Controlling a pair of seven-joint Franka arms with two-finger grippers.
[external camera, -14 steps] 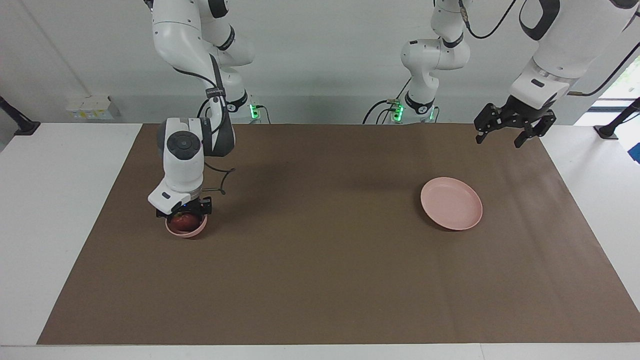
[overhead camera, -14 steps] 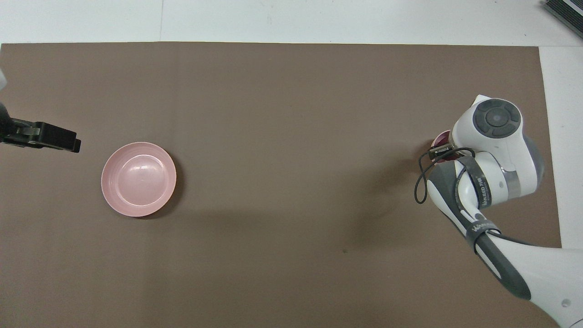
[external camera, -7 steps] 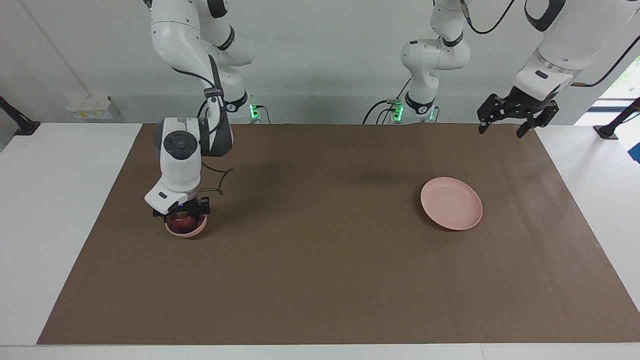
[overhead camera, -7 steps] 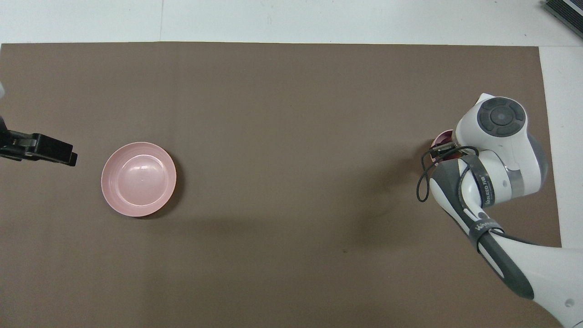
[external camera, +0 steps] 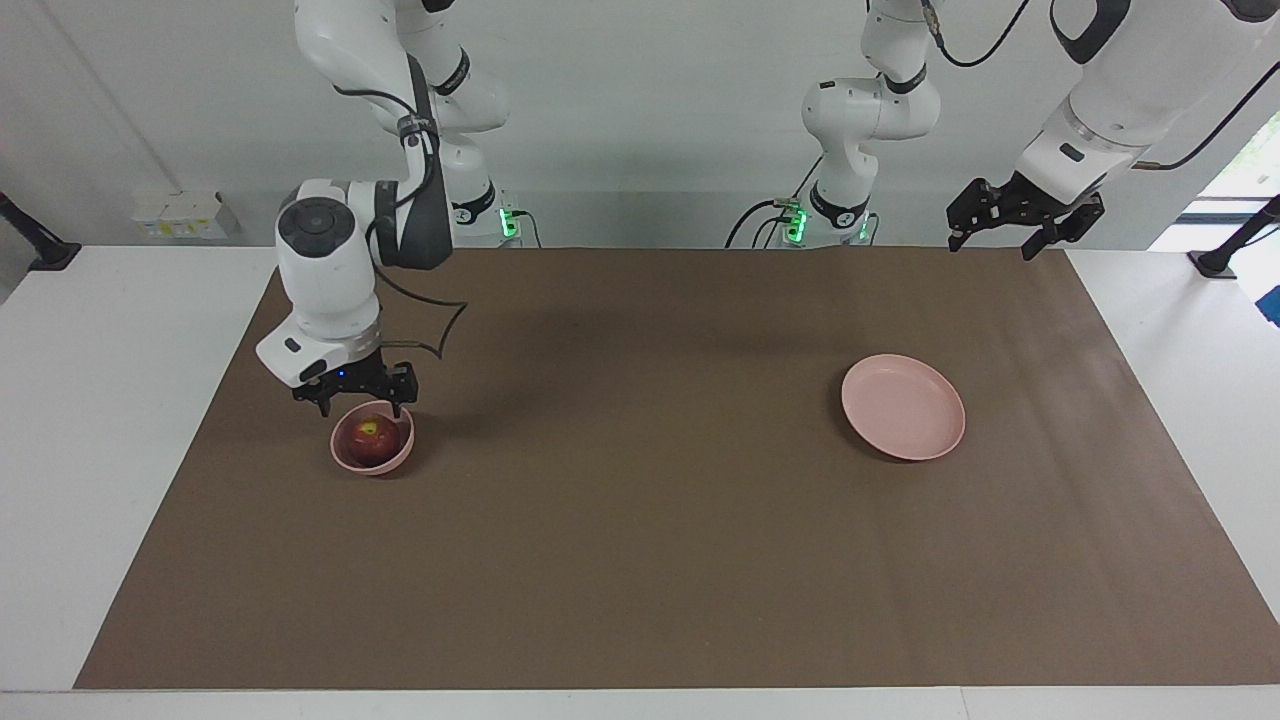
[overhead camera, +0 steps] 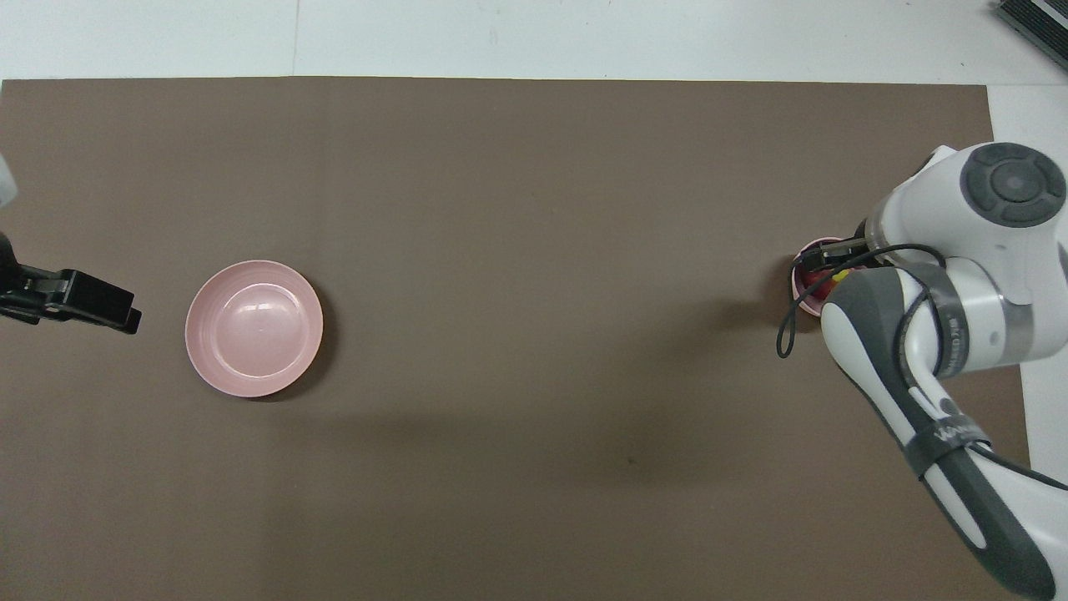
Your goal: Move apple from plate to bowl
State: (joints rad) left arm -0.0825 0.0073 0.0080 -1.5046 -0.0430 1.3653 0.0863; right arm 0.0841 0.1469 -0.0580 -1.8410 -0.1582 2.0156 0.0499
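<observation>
The dark red apple (external camera: 371, 440) lies in the small deep pink bowl (external camera: 386, 466) toward the right arm's end of the table. My right gripper (external camera: 358, 405) hangs just above the bowl, open and empty, clear of the apple. In the overhead view the right wrist covers most of the bowl (overhead camera: 801, 282); only a sliver of the apple (overhead camera: 824, 285) shows. The wide pink plate (external camera: 903, 407) is bare toward the left arm's end and also shows in the overhead view (overhead camera: 254, 328). My left gripper (external camera: 993, 243) is open, high over the mat's left end, beside the plate.
A brown mat (external camera: 640, 520) covers the table, with white table surface (external camera: 110, 420) at both ends. A black cable loop (external camera: 440, 335) hangs from the right wrist over the mat beside the bowl.
My right gripper has opened and risen off the apple, which stays in the bowl. My left gripper has pulled back toward the robots.
</observation>
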